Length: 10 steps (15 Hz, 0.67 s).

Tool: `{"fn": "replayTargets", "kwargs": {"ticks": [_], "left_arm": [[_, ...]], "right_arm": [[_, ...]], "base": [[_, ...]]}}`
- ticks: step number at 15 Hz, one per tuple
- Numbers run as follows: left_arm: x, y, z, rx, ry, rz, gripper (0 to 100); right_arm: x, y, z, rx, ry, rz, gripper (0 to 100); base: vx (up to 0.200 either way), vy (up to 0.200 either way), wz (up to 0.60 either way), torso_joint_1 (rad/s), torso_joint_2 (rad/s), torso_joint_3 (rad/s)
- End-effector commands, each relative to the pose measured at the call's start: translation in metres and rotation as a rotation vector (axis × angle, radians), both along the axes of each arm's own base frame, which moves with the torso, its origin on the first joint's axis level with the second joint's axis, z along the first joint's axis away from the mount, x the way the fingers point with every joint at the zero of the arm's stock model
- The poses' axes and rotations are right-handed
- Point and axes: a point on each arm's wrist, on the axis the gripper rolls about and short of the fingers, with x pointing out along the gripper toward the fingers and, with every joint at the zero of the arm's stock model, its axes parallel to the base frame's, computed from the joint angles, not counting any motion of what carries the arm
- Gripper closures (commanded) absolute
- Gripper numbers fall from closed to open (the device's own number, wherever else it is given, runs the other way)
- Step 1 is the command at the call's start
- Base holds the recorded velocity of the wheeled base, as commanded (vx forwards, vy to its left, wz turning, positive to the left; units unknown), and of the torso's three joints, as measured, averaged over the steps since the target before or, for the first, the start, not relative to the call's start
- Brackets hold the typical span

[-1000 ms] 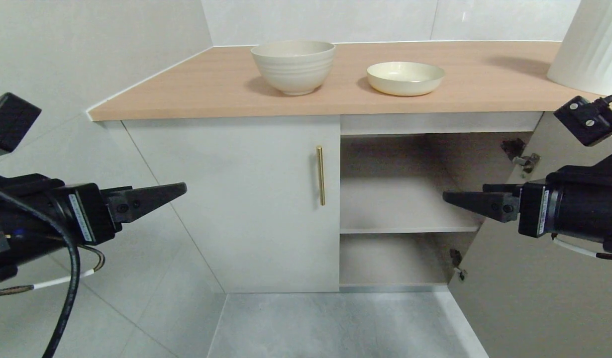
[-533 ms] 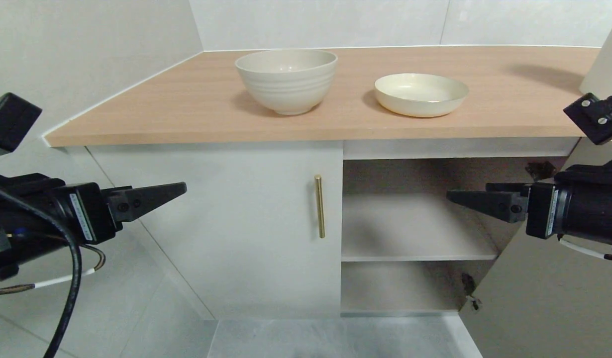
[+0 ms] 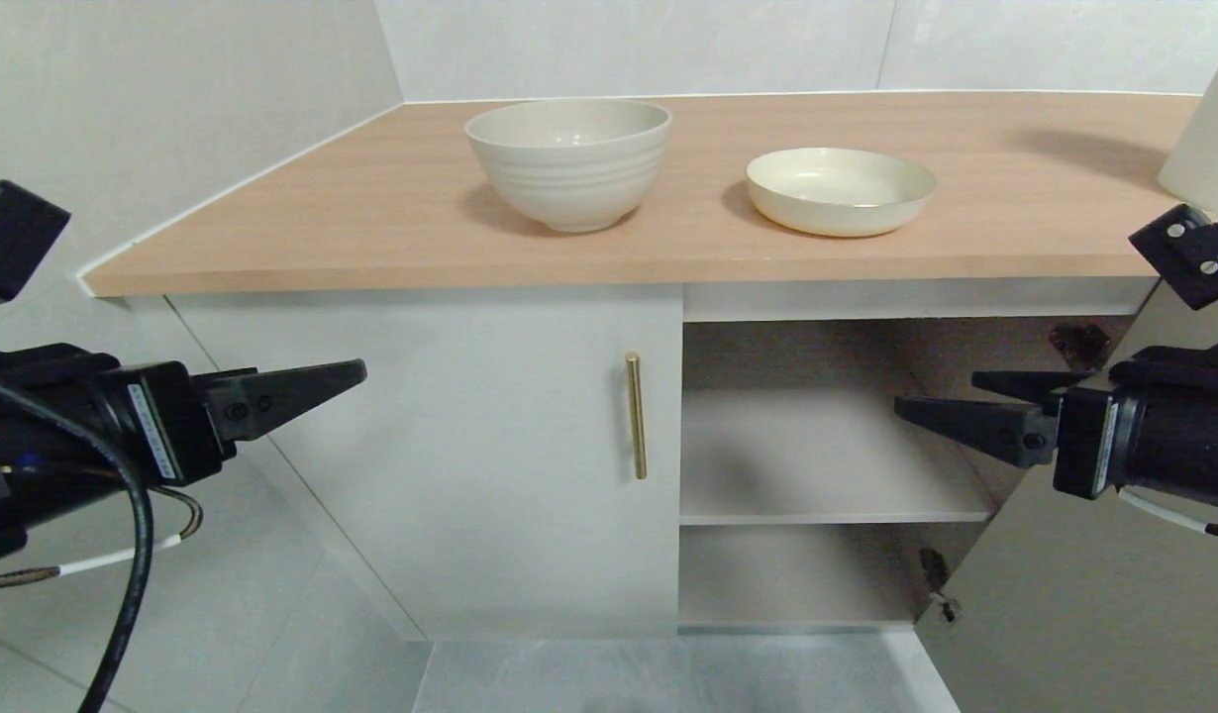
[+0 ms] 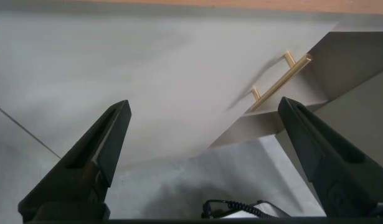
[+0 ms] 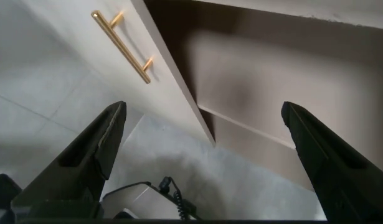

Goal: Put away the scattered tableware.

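Cream bowl [image 3: 567, 163], plate [image 3: 840, 190] on counter [image 3: 371, 233], above left claw [image 4: 203, 102], right claw [image 5: 203, 106], both gaping, empty.

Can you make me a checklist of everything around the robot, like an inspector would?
Surface: wooden countertop, over a cupboard.
Job's things: deep bowl and shallow dish on the countertop, apart.
Clutter: white ribbed object at the countertop's far right.
Grippers: left gripper and right gripper open, holding nothing, out in front of the cupboard.
Cables: black cable looping by the left arm.
Surroundings: left door shut, right side open showing a shelf; pale walls, grey floor.
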Motion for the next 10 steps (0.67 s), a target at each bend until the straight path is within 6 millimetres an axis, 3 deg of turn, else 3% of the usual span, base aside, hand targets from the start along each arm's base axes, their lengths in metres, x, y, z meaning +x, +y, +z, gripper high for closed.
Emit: {"fn": "replayTargets", "kwargs": {"ticks": [1, 5, 8, 10], "left_arm": [[0.0003, -0.0001, 0.0000, -0.001, 0.000, 0.000, 0], [0.0010, -0.0003, -0.0005, 0.000, 0.003, 0.000, 0], [0.0010, -0.0003, -0.0005, 0.000, 0.003, -0.002, 0], [0.0010, -0.0003, -0.0005, 0.000, 0.003, -0.002, 0]], "right_arm": [[-0.0005, -0.0002, -0.0020, 0.001, -0.003, 0.001, 0], [-0.0003, 0.0000, -0.0029, -0.001, -0.003, 0.001, 0], [-0.0003, 0.0000, -0.0029, -0.001, -0.003, 0.001, 0], [0.0001, 0.0002, -0.0032, -0.003, -0.002, 0.001, 0]], "base": [[0.000, 0.000, 0.00, 0.000, 0.00, 0.000], [0.000, 0.000, 0.00, 0.028, -0.08, -0.041], [0.000, 0.000, 0.00, 0.147, -0.18, -0.229], [0.000, 0.000, 0.00, 0.208, -0.52, -0.264]]}}
